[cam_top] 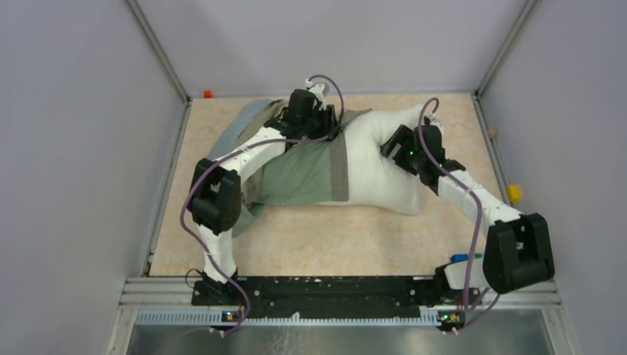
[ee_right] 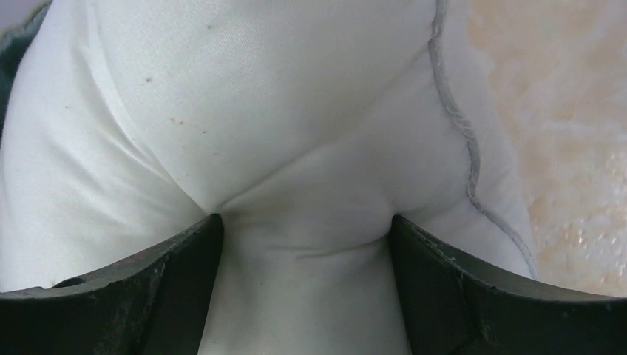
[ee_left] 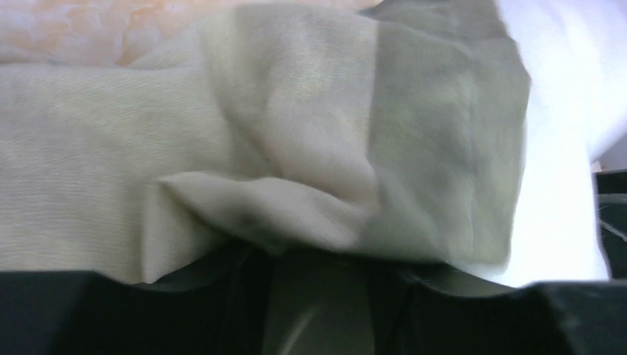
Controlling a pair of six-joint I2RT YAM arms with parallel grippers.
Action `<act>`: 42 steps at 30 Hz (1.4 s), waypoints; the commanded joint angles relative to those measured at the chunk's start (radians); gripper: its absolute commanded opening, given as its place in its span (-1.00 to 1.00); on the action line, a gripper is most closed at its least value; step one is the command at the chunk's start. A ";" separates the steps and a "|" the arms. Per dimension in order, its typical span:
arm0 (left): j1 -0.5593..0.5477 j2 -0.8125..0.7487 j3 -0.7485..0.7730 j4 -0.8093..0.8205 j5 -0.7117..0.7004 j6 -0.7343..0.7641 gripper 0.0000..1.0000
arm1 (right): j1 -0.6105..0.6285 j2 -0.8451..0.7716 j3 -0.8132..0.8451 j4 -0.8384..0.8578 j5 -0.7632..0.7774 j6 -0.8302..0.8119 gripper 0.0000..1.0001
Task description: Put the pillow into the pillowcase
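Note:
The white pillow lies across the middle of the table. Its left part sits inside the greenish-grey pillowcase, whose darker hem band runs across it. My left gripper is at the far edge of the pillowcase by that hem. In the left wrist view its jaws stand apart with a limp fold of pillowcase lying in the gap, and the pillow shows at the right. My right gripper is on the bare right end of the pillow. There it is open wide around a bulge of pillow.
Grey walls and metal posts close in the beige table on three sides. A small orange piece sits at the far left corner. A yellow block and a small tan piece lie along the right edge.

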 commanded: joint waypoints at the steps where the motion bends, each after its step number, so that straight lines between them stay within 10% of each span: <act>1: -0.102 -0.118 -0.026 -0.199 0.036 0.031 0.39 | 0.089 -0.083 -0.133 -0.069 -0.080 0.087 0.63; 4: -0.151 -0.218 -0.020 -0.248 -0.087 0.052 0.97 | 0.090 -0.120 -0.155 -0.083 -0.052 0.085 0.64; 10: -0.291 -0.341 -0.079 -0.388 -0.509 0.037 0.98 | 0.089 -0.188 -0.129 -0.173 0.083 0.014 0.69; 21: -0.358 -0.337 -0.136 -0.402 -0.708 -0.025 0.98 | 0.040 -0.200 -0.074 -0.250 0.055 -0.159 0.83; 23: -0.358 -0.332 -0.135 -0.376 -0.686 0.000 0.67 | 0.041 -0.134 -0.084 -0.220 -0.056 -0.178 0.82; 28: -0.384 -0.246 0.044 -0.384 -0.502 0.090 -0.94 | 0.045 -0.071 -0.152 -0.089 -0.258 -0.149 0.67; 33: -0.491 -0.026 0.553 -0.472 -0.221 0.208 -1.00 | 0.107 -0.112 -0.067 -0.061 -0.353 -0.066 -1.00; 37: -0.551 0.126 0.933 -0.418 0.074 0.151 -1.00 | 0.143 -0.212 0.028 -0.048 -0.334 0.054 -1.00; 42: -0.472 -0.034 0.641 -0.244 0.039 0.029 -1.00 | 0.141 -0.327 0.033 -0.104 -0.207 0.147 -1.00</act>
